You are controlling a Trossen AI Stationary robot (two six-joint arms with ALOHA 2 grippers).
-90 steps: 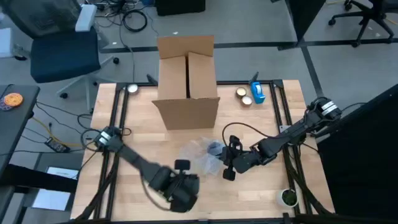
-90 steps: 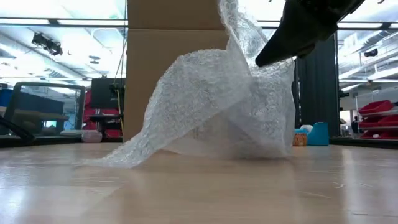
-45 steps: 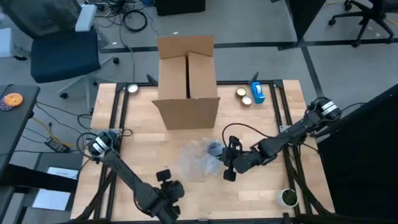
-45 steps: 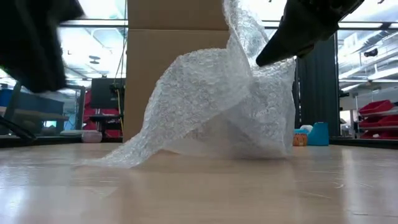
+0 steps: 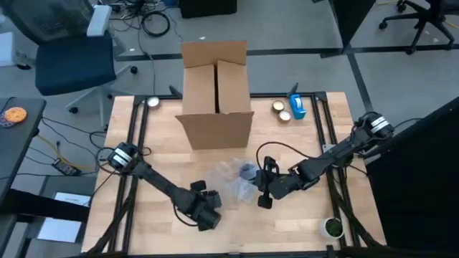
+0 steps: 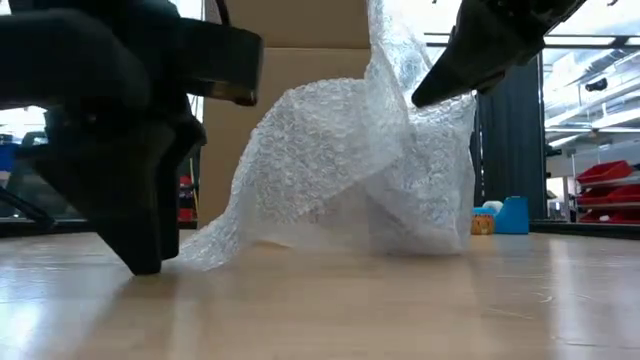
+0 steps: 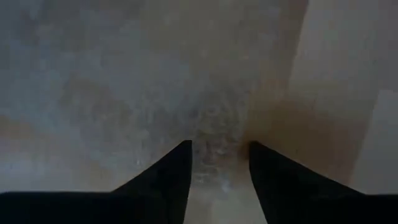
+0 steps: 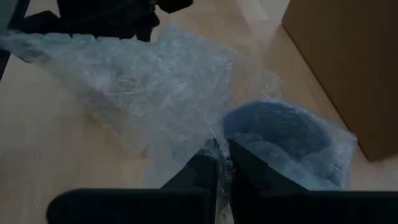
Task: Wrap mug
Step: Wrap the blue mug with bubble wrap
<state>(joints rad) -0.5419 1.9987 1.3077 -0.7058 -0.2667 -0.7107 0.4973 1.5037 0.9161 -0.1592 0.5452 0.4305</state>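
A sheet of clear bubble wrap (image 5: 229,183) lies mid-table, draped over a blue mug (image 5: 248,171) that shows through it in the right wrist view (image 8: 273,134). My right gripper (image 5: 262,192) is at the wrap's right side and is shut on the wrap. My left gripper (image 5: 208,215) stands open at the wrap's near left corner (image 6: 200,255), fingers pointing down with the tips at the tabletop (image 6: 145,262). In the left wrist view, blurred wrap fills the gap between the fingers (image 7: 217,171). My right gripper pinches a bunched part of the wrap (image 8: 217,149) between its two fingers, just beside the mug. The fingers come from the table's right, slanting down. The wrap rises in a peak (image 6: 385,40) at the pinch and falls over the mug; its left part lies on the table. My left gripper: whether its fingers touch the wrap cannot be told.
An open cardboard box (image 5: 215,93) stands at the far middle. Small round tins (image 5: 281,110) and a blue object (image 5: 296,106) sit at the far right. A small round green thing (image 5: 331,227) is at the near right corner. Bare wood lies left of the wrap.
My left gripper has swung out toward the table's near edge, then come back toward the wrap and down, so its fingertips now stand at the tabletop by the wrap's near left corner. My right gripper and the wrap have kept still.
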